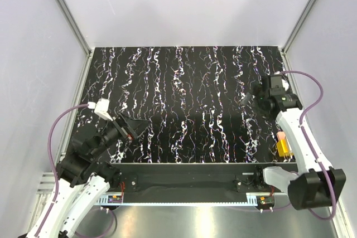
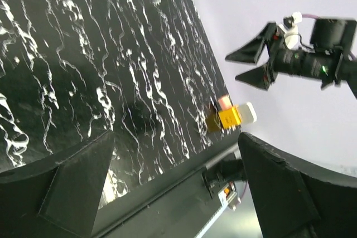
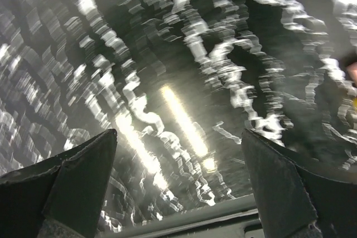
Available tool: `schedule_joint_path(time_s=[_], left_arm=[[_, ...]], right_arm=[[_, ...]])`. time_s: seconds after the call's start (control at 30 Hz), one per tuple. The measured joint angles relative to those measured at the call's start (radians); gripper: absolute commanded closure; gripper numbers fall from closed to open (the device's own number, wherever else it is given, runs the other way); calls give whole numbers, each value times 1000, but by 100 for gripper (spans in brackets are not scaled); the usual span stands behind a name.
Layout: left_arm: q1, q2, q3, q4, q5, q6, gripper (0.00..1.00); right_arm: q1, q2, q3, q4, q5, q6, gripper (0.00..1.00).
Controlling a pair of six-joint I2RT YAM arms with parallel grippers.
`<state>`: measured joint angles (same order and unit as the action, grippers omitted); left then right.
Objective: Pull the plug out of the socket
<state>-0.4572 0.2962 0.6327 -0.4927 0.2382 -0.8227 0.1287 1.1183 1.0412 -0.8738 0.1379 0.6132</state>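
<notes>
A: Where was the small yellow plastic plug-and-socket block point(image 1: 284, 148)?

B: In the lower right of the top view, lying on the black, white-veined marbled surface point(image 1: 184, 82) close to its near edge, just beside the white right arm point(image 1: 297, 131). The left wrist view showed a pale pink piece point(image 2: 224, 102) and a white piece point(image 2: 249, 112) on it. I could not tell which was plug and which was socket.

A: And the grippers?

B: Both had their fingers spread wide with nothing between them. The right gripper point(image 1: 252, 95) hung up-frame of the block, apart from it. The left gripper point(image 1: 133, 126) sat at the lower left, well apart from it.

A: So what was the step in hand?

B: The reach, I judged. The right gripper was nearer, so it should turn toward the lower right, straddle one end of the block and close squarely. A block that light would probably slide if only one gripper pulled it, so the left needed to cross over and pin the other end. The pull should then run straight along the joint, without twisting.

A: Any risk?

B: The right wrist picture was smeared and did not show the block clearly, so it would be better to settle before closing.
</notes>
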Motion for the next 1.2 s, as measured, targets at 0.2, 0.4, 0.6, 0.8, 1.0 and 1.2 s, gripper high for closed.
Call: schedule_joint_path(time_s=[0.2, 0.4, 0.6, 0.8, 1.0, 1.2], left_arm=[[0, 127, 8, -11, 129, 0, 1], [-1, 206, 8, 23, 262, 1, 2], [-71, 311, 31, 81, 330, -9, 3], [-312, 447, 83, 146, 290, -21, 4], [-489, 607, 138, 245, 251, -33, 4], [-542, 650, 138, 315, 243, -56, 4]], right_arm=[[-152, 44, 18, -47, 72, 21, 0], [-351, 108, 93, -39, 98, 62, 0], [-608, 146, 92, -47, 117, 98, 0], [-647, 76, 31, -52, 198, 131, 0], [-705, 3, -90, -59, 210, 167, 0], [-713, -30, -180, -50, 212, 198, 0]])
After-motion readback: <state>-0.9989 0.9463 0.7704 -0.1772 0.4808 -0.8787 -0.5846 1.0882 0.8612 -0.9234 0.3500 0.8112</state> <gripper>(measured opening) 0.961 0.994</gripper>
